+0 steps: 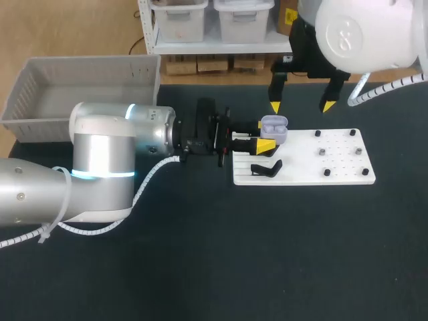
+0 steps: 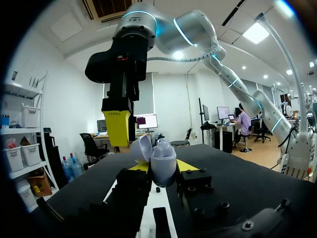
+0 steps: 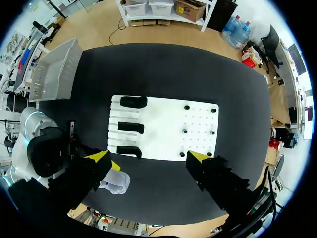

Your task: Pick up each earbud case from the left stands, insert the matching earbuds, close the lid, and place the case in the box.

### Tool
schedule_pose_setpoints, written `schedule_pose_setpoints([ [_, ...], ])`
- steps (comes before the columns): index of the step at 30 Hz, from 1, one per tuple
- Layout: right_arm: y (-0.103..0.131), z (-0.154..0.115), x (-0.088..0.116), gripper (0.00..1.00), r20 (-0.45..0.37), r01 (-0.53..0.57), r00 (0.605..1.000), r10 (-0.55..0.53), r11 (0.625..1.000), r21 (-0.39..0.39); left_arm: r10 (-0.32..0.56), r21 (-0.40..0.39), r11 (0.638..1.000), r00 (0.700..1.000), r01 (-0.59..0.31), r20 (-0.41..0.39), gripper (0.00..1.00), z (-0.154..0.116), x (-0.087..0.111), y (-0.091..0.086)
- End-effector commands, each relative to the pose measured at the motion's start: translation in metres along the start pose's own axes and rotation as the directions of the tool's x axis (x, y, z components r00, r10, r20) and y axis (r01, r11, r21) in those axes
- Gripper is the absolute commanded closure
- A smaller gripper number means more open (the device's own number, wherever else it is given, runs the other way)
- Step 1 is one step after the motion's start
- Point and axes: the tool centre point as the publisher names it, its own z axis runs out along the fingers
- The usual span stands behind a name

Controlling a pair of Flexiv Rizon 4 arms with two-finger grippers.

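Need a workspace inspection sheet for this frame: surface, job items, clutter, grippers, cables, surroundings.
Surface: dark table with a white stand board on it.
Job's things: lavender earbud case, lid open, earbuds showing inside; black stands on the board; grey box at the table's rear left.
Clutter: nothing seen.
Grippers: left gripper shut on the case; right gripper open, empty, near the case.
Cables: spiral-wrapped cable on the left arm, another on the right.
Surroundings: white shelf with bins and boxes behind the table; lab room with desks and monitors.

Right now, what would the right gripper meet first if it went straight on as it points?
Most likely the bare white board, though depth is unclear; the open case lies off to the side of that line.
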Motion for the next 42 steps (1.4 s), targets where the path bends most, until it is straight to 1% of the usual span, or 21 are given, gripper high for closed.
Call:
schedule_pose_setpoints([
  [1,0.003,0.002,0.005,0.0,-0.019,0.023,1.0,-0.023,1.0,-0.008,0.001,-0.005,1.0,1.0,-0.001,-0.001,1.0,0.0,0.0,-0.001],
  [7,0.008,0.001,0.02,0.0,-0.049,0.066,0.997,-0.066,0.998,-0.009,0.001,-0.005,1.0,1.0,-0.001,-0.001,1.0,0.0,0.0,-0.001],
  [9,0.009,0.0,0.024,0.0,-0.049,0.075,0.996,-0.075,0.997,-0.001,0.001,-0.005,1.0,1.0,-0.001,-0.001,1.0,0.0,0.0,-0.001],
  [10,0.009,0.0,0.025,0.0,-0.04,0.069,0.997,-0.069,0.998,0.013,0.001,-0.005,1.0,1.0,-0.001,-0.001,1.0,0.0,0.0,-0.001],
  [11,0.007,-0.001,0.026,0.0,-0.032,0.064,0.997,-0.064,0.998,0.01,0.001,-0.005,1.0,1.0,-0.001,-0.001,1.0,0.0,0.0,-0.001],
  [13,0.002,-0.008,0.028,0.0,0.019,0.031,0.999,-0.031,0.999,0.013,0.001,-0.005,1.0,1.0,-0.001,-0.001,1.0,0.0,0.0,-0.001],
  [16,-0.009,-0.026,0.036,0.0,0.092,0.004,0.996,-0.005,1.0,0.003,0.001,-0.005,1.0,1.0,-0.001,-0.001,1.0,0.0,0.0,-0.001],
  [18,-0.016,-0.039,0.044,0.0,0.134,0.013,0.991,-0.012,1.0,-0.006,-0.01,-0.018,1.0,1.0,0.01,-0.008,1.0,-0.004,-0.004,-0.002],
  [20,-0.024,-0.052,0.056,0.0,0.176,0.018,0.984,-0.017,1.0,-0.008,-0.017,-0.058,0.998,0.999,0.014,-0.038,1.0,-0.013,-0.011,-0.004],
  [23,-0.036,-0.068,0.073,0.0,0.231,0.012,0.973,-0.007,1.0,-0.018,-0.052,-0.139,0.989,0.998,0.045,-0.046,1.0,-0.031,-0.02,-0.008],
  [25,-0.044,-0.077,0.083,0.0,0.262,-0.008,0.965,0.015,1.0,-0.029,-0.078,-0.2,0.977,0.996,0.07,-0.032,1.0,-0.044,-0.025,-0.012],
  [26,-0.049,-0.082,0.089,0.0,0.281,-0.02,0.959,0.03,0.999,-0.039,-0.09,-0.245,0.966,0.996,0.083,-0.019,1.0,-0.052,-0.03,-0.013],
  [29,-0.052,-0.084,0.091,0.0,0.289,-0.027,0.956,0.04,0.999,-0.047,-0.095,-0.33,0.939,0.995,0.093,0.01,1.0,-0.071,-0.044,-0.014],
  [31,-0.052,-0.084,0.091,0.0,0.289,-0.027,0.956,0.04,0.999,-0.047,-0.068,-0.385,0.92,0.997,0.073,0.024,1.0,-0.087,-0.06,-0.013],
  [33,-0.052,-0.084,0.091,0.0,0.289,-0.027,0.956,0.04,0.999,-0.047,-0.04,-0.422,0.905,0.999,0.046,0.022,1.0,-0.1,-0.072,-0.011],
  [34,-0.052,-0.084,0.091,0.0,0.289,-0.027,0.956,0.04,0.999,-0.047,-0.017,-0.455,0.89,1.0,0.021,0.014,1.0,-0.112,-0.081,-0.009],
  [36,-0.052,-0.084,0.091,0.0,0.289,-0.027,0.956,0.04,0.999,-0.047,0.015,-0.5,0.866,1.0,-0.01,0.006,1.0,-0.129,-0.092,-0.005],
  [39,-0.052,-0.084,0.091,0.0,0.289,-0.027,0.956,0.04,0.999,-0.047,0.049,-0.544,0.837,0.998,-0.067,-0.048,1.0,-0.155,-0.1,0.001],
  [41,-0.052,-0.084,0.091,0.0,0.289,-0.027,0.956,0.04,0.999,-0.047,0.057,-0.606,0.792,0.997,-0.074,-0.046,1.0,-0.183,-0.104,0.011],
  [42,-0.052,-0.084,0.091,0.0,0.289,-0.027,0.956,0.04,0.999,-0.047,0.065,-0.63,0.772,0.996,-0.089,-0.061,1.0,-0.194,-0.104,0.016],
])
